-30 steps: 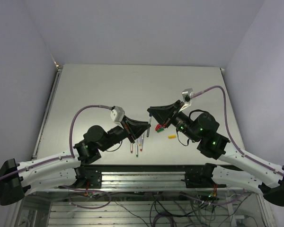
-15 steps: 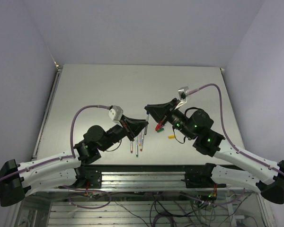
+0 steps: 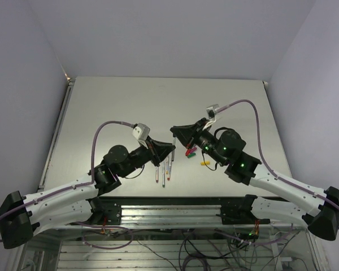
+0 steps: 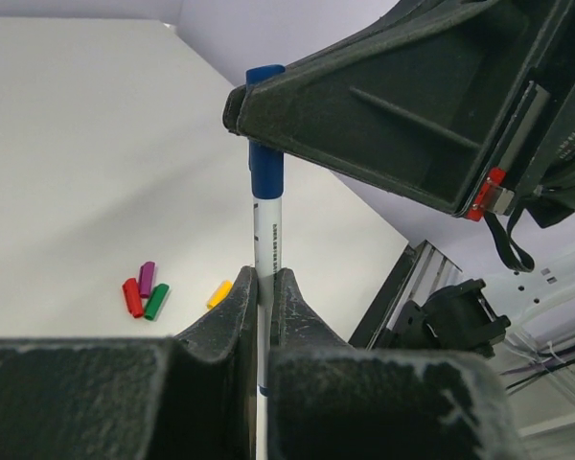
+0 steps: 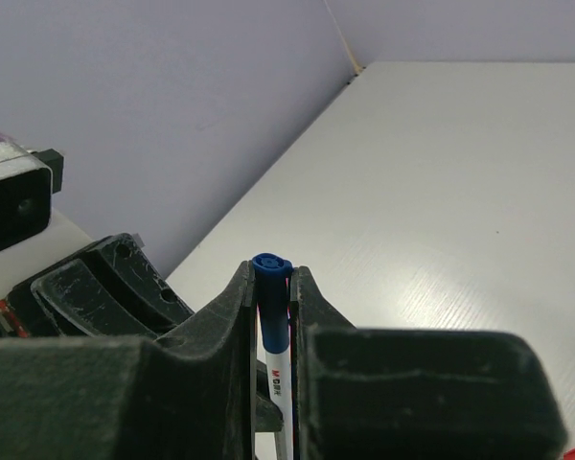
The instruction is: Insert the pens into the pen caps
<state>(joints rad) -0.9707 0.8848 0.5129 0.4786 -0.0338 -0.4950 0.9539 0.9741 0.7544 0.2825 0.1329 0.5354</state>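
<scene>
Along the near edge of the matte white bench (image 3: 101, 113) lie the loose pens (image 3: 164, 172), slim, smooth, pale grey-white plastic barrels, all uncapped; I can't count them surely. Just beyond, my left gripper (image 4: 265, 287) is clenched on one more barrel (image 4: 266, 235), held off the bench. My right gripper (image 5: 271, 280) pinches the stubby dark blue cap (image 4: 265, 158) over that barrel's tip, so I judge the first pairing nearly seated. Farther in, the red cap (image 4: 132, 297), magenta cap (image 4: 147, 279), green cap (image 4: 156, 301) and yellow cap (image 4: 219, 293) lie unfilled.

Both end effectors (image 4: 265, 280) (image 5: 271, 285) clamped, close together
</scene>
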